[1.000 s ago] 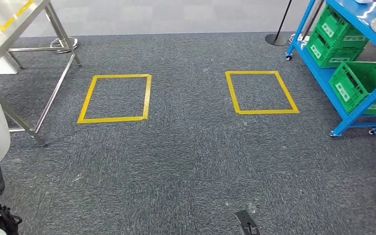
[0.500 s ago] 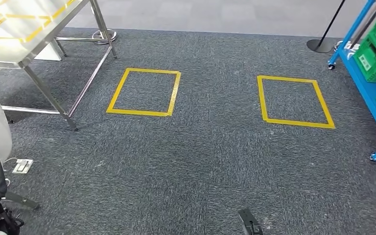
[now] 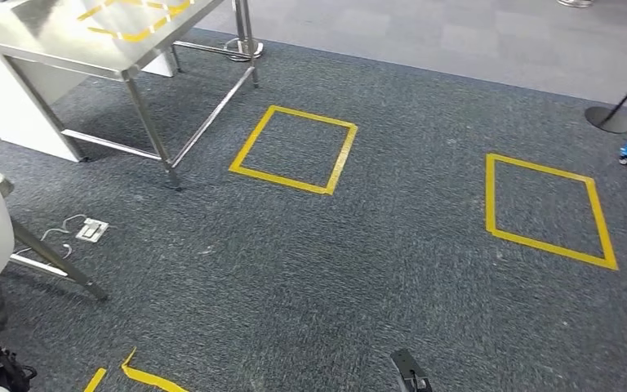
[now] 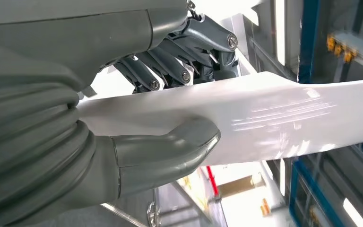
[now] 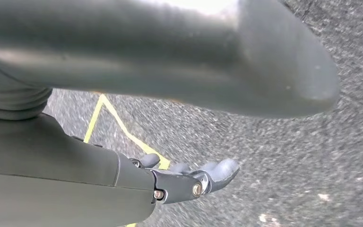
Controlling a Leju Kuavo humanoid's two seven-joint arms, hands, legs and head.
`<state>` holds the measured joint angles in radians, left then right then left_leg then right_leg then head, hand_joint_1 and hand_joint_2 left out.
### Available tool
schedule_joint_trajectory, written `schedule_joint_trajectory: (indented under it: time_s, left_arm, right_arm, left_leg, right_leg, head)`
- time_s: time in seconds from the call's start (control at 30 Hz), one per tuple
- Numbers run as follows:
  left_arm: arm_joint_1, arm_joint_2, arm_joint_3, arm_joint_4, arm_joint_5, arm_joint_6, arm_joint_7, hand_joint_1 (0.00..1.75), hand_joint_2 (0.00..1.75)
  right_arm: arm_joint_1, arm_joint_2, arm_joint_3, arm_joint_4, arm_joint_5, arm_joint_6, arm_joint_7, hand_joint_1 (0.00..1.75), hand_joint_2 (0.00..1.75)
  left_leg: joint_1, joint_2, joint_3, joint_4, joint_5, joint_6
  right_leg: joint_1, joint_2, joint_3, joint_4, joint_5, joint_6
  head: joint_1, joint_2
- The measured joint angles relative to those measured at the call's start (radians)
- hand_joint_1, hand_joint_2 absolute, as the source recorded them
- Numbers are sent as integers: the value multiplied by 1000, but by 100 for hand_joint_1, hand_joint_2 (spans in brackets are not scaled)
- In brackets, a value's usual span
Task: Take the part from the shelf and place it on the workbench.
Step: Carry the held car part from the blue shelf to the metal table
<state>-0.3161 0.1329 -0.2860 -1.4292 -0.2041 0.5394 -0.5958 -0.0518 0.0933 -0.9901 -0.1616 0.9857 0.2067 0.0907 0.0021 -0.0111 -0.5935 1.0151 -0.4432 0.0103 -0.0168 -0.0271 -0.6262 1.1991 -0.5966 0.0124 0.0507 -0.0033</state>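
Head view: I see the steel workbench [image 3: 90, 37] at 11 o'clock and two yellow tape squares [image 3: 294, 149] on the carpet. Left wrist view: my left hand [image 4: 170, 109] pinches the white part [image 4: 274, 118], thumb against fingers. Right wrist view: my right hand [image 5: 189, 182] hangs with fingers loosely spread, holding nothing.

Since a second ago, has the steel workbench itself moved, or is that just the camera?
Cannot tell that it moved. The workbench, both taped squares and the carpet all slid rightward together in the head view, so the camera turned left.
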Motion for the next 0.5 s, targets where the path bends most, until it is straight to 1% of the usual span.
schedule_joint_trajectory:
  time_s: [0.03,0.07,0.1,0.13,0.17,0.2,0.23,0.27,0.3,0.33,0.37,0.4,0.43,0.47,0.5]
  left_arm:
    - [2,0,0,1,4,1,-2,175,175]
    - [4,0,1,2,8,2,-3,175,175]
    - [5,1,2,3,10,3,-4,175,175]
    - [6,2,3,3,12,3,-4,175,175]
    - [6,3,4,4,13,3,-5,175,175]
    - [6,3,4,4,13,3,-5,175,175]
    - [5,4,6,4,13,3,-6,175,175]
    - [5,4,7,4,13,3,-6,175,175]
    - [5,6,9,3,13,3,-6,175,175]
    - [5,8,10,3,13,3,-6,175,175]
    - [6,10,11,3,13,3,-6,175,175]
    - [6,13,12,3,13,3,-6,175,175]
    - [4,15,12,3,13,3,-5,175,175]
    - [1,16,12,3,13,3,-4,175,175]
    - [-1,16,11,4,13,2,-2,175,175]
  right_arm:
    - [1,-1,0,0,0,0,1,0,0]
    - [3,-2,0,0,0,0,1,0,0]
    - [3,-3,0,0,0,0,2,0,0]
    - [3,-4,0,0,-1,0,2,0,0]
    - [2,-4,0,0,-1,-1,2,0,0]
    - [1,-4,0,0,-1,-1,2,0,0]
    - [1,-4,0,0,-1,-1,2,0,0]
    - [0,-4,0,0,-1,-1,2,0,0]
    - [-1,-4,1,0,-2,-2,2,0,0]
    - [-2,-4,1,0,-2,-2,2,0,0]
    - [-3,-3,1,0,-4,-2,2,0,0]
    - [-3,-3,1,0,-6,-3,2,0,0]
    - [-3,-2,1,0,-9,-4,2,0,0]
    - [-2,-2,1,0,-11,-5,3,0,0]
    - [-1,-2,0,0,-13,-6,4,0,0]
  left_leg:
    - [0,-14,-1,1,0,2]
    - [0,-29,-2,2,0,2]
    - [1,-45,-3,4,0,2]
    - [2,-61,-3,6,-1,0]
    - [3,-76,-3,9,-2,-3]
    - [4,-90,-4,13,-3,-7]
    - [5,-103,-7,16,-4,-14]
    - [6,-114,-11,17,-4,-21]
    - [6,-126,-15,16,-2,-29]
    - [7,-138,-18,13,1,-37]
    - [9,-143,-20,11,3,-44]
    - [8,-129,-25,17,-1,-49]
    - [6,-102,-38,40,-15,-53]
    - [4,-66,-59,84,-40,-56]
    - [2,-30,-89,145,-70,-58]
  right_leg:
    - [0,13,-33,61,-22,2]
    - [-1,19,-58,102,-29,3]
    - [-1,21,-67,107,-16,3]
    - [-1,25,-56,72,15,2]
    - [-3,36,-30,8,55,0]
    - [-5,61,-1,-57,84,-1]
    - [-7,82,21,-110,103,-2]
    - [-7,98,34,-140,109,-4]
    - [-5,103,38,-148,105,-6]
    - [-4,90,40,-152,108,-12]
    - [-4,77,43,-156,111,-18]
    - [-5,64,47,-161,113,-26]
    - [-7,50,50,-167,116,-33]
    - [-6,36,53,-170,117,-38]
    - [-4,23,54,-171,116,-42]
  head:
    - [2,0]
    - [2,0]
    - [2,0]
    - [2,0]
    - [2,0]
    - [2,0]
    - [2,0]
    - [2,0]
    - [2,0]
    - [2,0]
    - [2,0]
    - [2,0]
    - [0,0]
    - [-3,0]
    - [-5,0]
